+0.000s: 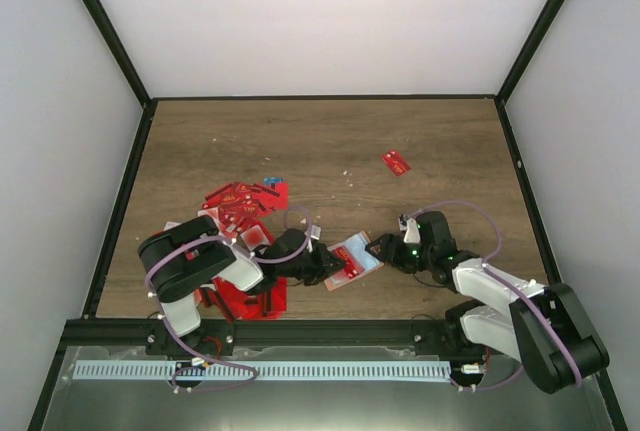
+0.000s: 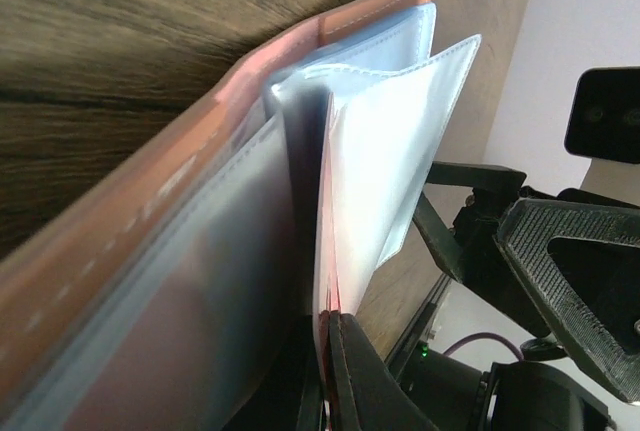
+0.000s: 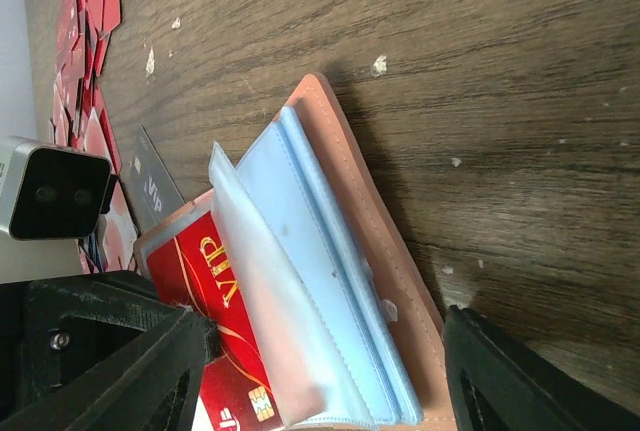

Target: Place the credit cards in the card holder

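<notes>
A brown wood-grain desk [image 1: 430,141] sits inside a white-walled booth [image 1: 300,11] with black frame bars [image 1: 110,41] along its corners. Small pale flecks [image 1: 347,172] dot the boards.

From above, most of the cards [image 1: 245,201] lie in a red heap at the near left, partly under the left arm, and a single red card [image 1: 396,162] lies well apart on the far right. The card holder [image 1: 355,257] lies open near the front edge, between the two arms.

The left wrist view shows what the overhead one cannot: the left tool [image 1: 322,269] is closed, pinching a thin red-edged leaf of the holder. Whether that leaf is a card or a sleeve, I cannot tell. The pale blue sleeves fan up from the salmon cover.

The right wrist view shows a red card with gold lettering [image 3: 215,281] lying on the holder's inner side. The right tool [image 1: 380,248] stands with its jaws spread wide, the holder's end between them. Whether they touch it I cannot tell.

The far half of the desk and its right side are mostly bare wood, away from both arms.
</notes>
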Robot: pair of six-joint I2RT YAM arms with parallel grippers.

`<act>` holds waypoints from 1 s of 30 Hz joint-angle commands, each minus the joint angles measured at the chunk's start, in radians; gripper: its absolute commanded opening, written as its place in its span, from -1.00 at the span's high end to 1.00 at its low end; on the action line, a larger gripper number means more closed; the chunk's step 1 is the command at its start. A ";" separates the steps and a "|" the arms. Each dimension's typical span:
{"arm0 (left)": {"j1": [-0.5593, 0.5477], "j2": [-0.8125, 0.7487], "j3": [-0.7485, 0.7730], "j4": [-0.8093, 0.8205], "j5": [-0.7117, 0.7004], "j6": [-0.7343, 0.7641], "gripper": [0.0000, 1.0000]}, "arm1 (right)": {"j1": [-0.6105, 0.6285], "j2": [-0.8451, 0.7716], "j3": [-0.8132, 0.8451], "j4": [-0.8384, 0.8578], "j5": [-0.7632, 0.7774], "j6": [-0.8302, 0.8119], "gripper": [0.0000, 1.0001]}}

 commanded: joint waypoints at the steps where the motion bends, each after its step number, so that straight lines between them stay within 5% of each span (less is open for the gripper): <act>1: -0.010 0.029 0.019 -0.098 0.052 0.074 0.92 | -0.004 0.017 0.024 -0.048 -0.005 -0.024 -0.35; 21: 0.008 0.015 0.071 -0.292 0.100 0.225 0.92 | -0.005 0.108 0.103 -0.100 0.005 -0.128 -0.33; 30: 0.019 0.007 0.144 -0.459 0.096 0.330 0.92 | -0.005 0.206 0.132 -0.076 0.001 -0.165 -0.03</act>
